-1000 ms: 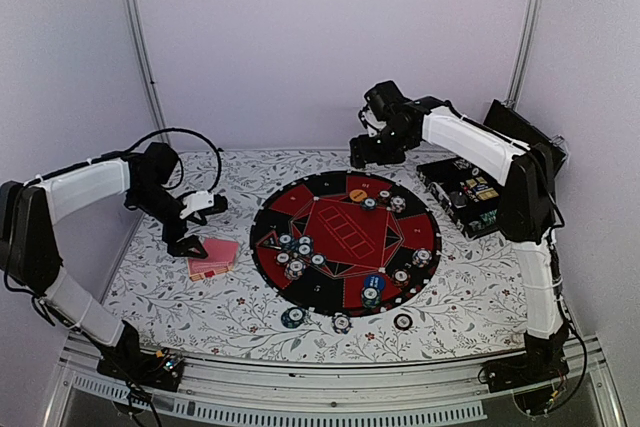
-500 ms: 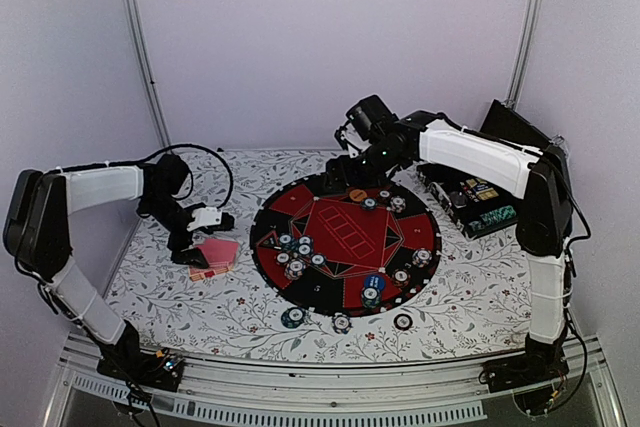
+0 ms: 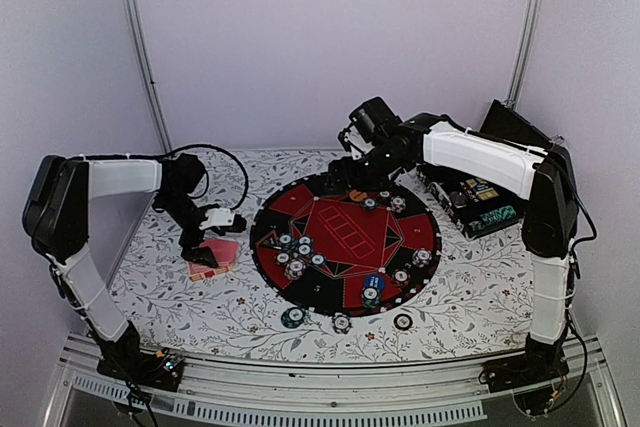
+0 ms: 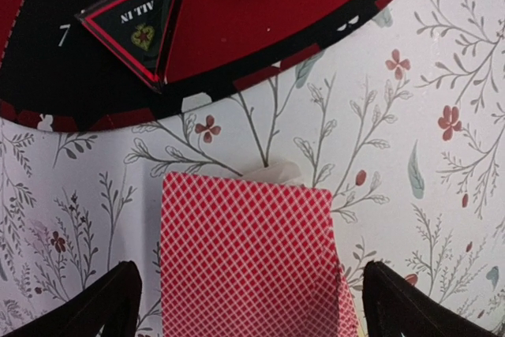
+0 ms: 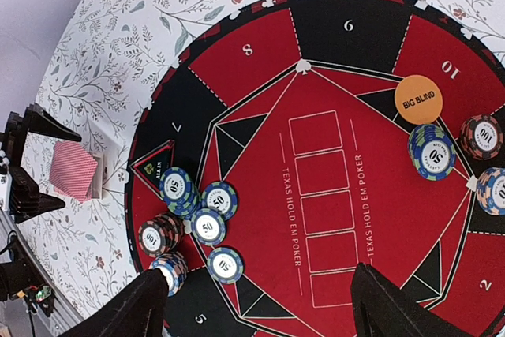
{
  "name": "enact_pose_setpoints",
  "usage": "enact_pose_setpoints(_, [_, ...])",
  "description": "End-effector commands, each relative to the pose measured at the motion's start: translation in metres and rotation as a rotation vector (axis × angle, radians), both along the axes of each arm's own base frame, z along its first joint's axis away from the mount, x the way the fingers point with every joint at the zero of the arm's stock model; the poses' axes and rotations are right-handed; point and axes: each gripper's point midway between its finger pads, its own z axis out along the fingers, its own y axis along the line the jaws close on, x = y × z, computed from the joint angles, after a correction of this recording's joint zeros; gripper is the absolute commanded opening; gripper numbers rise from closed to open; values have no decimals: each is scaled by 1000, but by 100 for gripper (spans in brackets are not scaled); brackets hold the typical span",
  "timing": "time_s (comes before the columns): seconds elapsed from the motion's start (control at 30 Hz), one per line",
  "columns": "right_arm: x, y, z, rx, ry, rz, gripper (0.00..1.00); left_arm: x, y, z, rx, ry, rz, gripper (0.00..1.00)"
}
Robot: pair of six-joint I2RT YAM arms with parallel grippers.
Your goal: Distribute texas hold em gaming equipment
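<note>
A deck of red-backed playing cards (image 3: 217, 253) (image 4: 248, 250) (image 5: 72, 170) lies on the floral table left of the round mat (image 3: 345, 232). My left gripper (image 3: 212, 245) (image 4: 248, 296) is open, a finger on each side of the deck with a gap on both sides. Several poker chips (image 3: 298, 252) (image 5: 193, 211) cluster on the mat's left part. An orange big blind disc (image 3: 357, 193) (image 5: 418, 99) and a blue chip stack (image 5: 432, 151) lie at its far side. My right gripper (image 3: 352, 177) (image 5: 260, 286) hangs open above the mat's far edge, holding nothing.
A black hinged case (image 3: 470, 202) with more chips stands at the right rear. Loose chips (image 3: 342, 323) lie on the table in front of the mat, and a blue stack (image 3: 372, 287) sits on its near part. A wall stands close behind.
The left arm has moved right and lowered its open gripper around the card deck. The right arm has shifted a little left and toward the front, above the mat's far edge.
</note>
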Motion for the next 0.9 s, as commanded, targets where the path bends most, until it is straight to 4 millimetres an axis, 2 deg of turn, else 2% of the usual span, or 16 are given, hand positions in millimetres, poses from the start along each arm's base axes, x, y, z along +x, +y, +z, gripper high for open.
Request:
enact_pose_setpoints(0.0, [-5, 3, 21, 41, -27, 11, 83, -6, -5, -2, -8, 56, -15, 100])
enact_pose_setpoints(0.43, [-7, -1, 17, 25, -29, 12, 82, -2, -3, -5, -2, 87, 56, 100])
enact_pose_setpoints(0.87, [-9, -3, 14, 15, -31, 22, 81, -15, 9, -15, 5, 145, 125, 100])
